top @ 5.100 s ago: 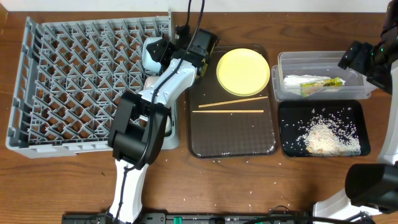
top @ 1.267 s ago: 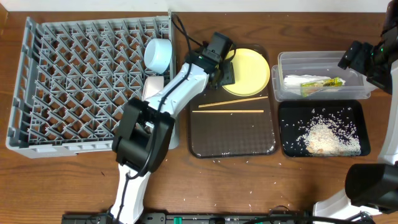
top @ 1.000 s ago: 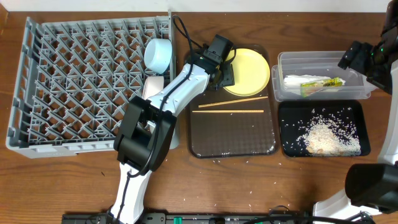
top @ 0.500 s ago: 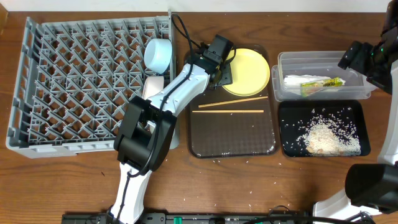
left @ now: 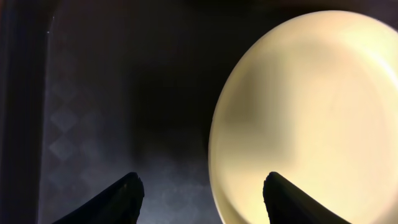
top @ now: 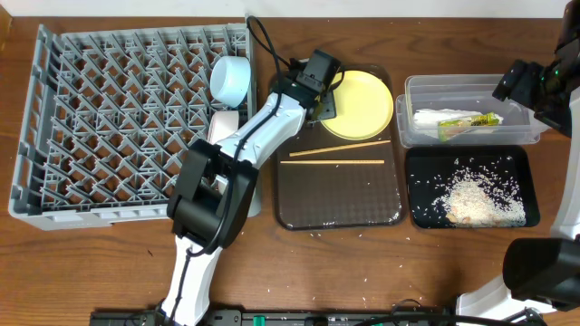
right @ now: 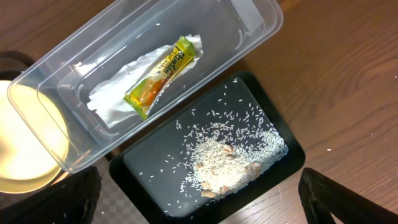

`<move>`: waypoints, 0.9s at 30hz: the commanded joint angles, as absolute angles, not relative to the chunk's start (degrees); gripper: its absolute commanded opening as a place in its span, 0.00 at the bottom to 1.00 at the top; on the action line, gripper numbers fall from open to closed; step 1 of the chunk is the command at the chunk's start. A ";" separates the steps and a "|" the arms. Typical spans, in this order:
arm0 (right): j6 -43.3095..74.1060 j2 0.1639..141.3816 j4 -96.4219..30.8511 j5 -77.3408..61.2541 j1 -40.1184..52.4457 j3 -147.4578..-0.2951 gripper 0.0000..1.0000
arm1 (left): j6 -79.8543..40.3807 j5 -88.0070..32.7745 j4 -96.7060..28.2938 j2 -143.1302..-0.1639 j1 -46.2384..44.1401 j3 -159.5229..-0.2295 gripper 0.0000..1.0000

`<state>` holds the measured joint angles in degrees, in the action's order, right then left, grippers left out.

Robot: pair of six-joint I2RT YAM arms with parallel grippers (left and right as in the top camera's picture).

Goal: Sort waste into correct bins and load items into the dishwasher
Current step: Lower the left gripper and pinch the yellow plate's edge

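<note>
One yellow plate (top: 358,101) and two chopsticks (top: 335,162) lay on the brown tray (top: 340,204). One blue bowl (top: 231,79) sat in the rack (top: 109,118) left of it. The left arm reached over that tray, its left tool (left: 202,196) open astride the plate's rim. The right tool (top: 515,83), right of the tray, gaped wide.

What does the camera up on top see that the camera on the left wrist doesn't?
Only the overhead view shows the square grey plastic dish rack, the light blue bowl in it, the thin wooden chopsticks, the clear plastic tub and the glossy black tray of loose white rice. Only the left wrist view shows, up close, the open left pincer with its dark fingertips straddling the plate's edge. Both show the round yellow plate on the dark brown textured tray.
</note>
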<state>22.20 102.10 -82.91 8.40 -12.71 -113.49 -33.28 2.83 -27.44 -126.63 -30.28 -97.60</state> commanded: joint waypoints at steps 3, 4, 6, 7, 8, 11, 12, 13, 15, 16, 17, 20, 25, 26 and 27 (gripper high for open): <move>23.14 102.32 -82.98 8.75 -12.69 -113.54 0.99 | -34.63 4.12 -26.89 -129.82 -30.35 -97.58 0.64; 23.14 102.32 -82.98 8.75 -12.69 -113.54 0.99 | -34.65 4.10 -26.57 -130.02 -30.35 -97.58 0.64; 23.14 102.32 -82.98 8.75 -12.69 -113.54 0.99 | -34.65 3.44 -25.96 -130.43 -30.44 -97.58 0.64; 23.14 102.32 -82.98 8.75 -12.69 -113.54 0.99 | -34.70 3.03 -25.76 -130.69 -30.48 -97.58 0.64; 23.14 102.32 -82.98 8.75 -12.69 -113.54 0.99 | -34.72 2.68 -25.58 -130.89 -30.59 -97.58 0.64; 23.14 102.32 -82.98 8.75 -12.69 -113.54 0.99 | -34.83 2.11 -24.71 -132.25 -30.96 -97.58 0.64; 23.14 102.32 -82.98 8.75 -12.69 -113.54 0.99 | -34.85 1.91 -24.49 -132.64 -31.05 -97.56 0.64; 23.14 102.32 -82.98 8.75 -12.69 -113.54 0.99 | -35.20 1.93 -24.49 -132.81 -31.11 -97.56 0.64; 23.14 102.32 -82.98 8.75 -12.69 -113.54 0.99 | -35.73 1.93 -24.56 -133.10 -31.20 -97.56 0.63; 23.14 102.32 -82.98 8.75 -12.69 -113.54 0.99 | -35.70 1.93 -24.60 -133.10 -31.22 -97.56 0.63; 23.14 102.32 -82.98 8.75 -12.69 -113.54 0.99 | -35.73 1.96 -24.75 -133.10 -31.22 -97.56 0.63; 23.14 102.32 -82.98 8.75 -12.69 -113.54 0.99 | -35.70 1.93 -25.41 -133.10 -31.22 -97.56 0.59; 23.14 102.32 -82.98 8.75 -12.69 -113.54 0.99 | -35.70 1.93 -25.93 -133.10 -31.33 -97.56 0.55; 23.14 102.32 -82.98 8.75 -12.69 -113.54 0.99 | -35.73 1.93 -26.02 -133.10 -31.38 -97.56 0.54; 23.14 102.32 -82.98 8.75 -12.69 -113.54 0.99 | -35.70 1.93 -26.04 -133.10 -31.46 -97.56 0.54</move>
<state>22.20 102.10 -82.91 8.43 -12.71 -113.49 -34.89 3.01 -25.08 -130.82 -30.98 -97.60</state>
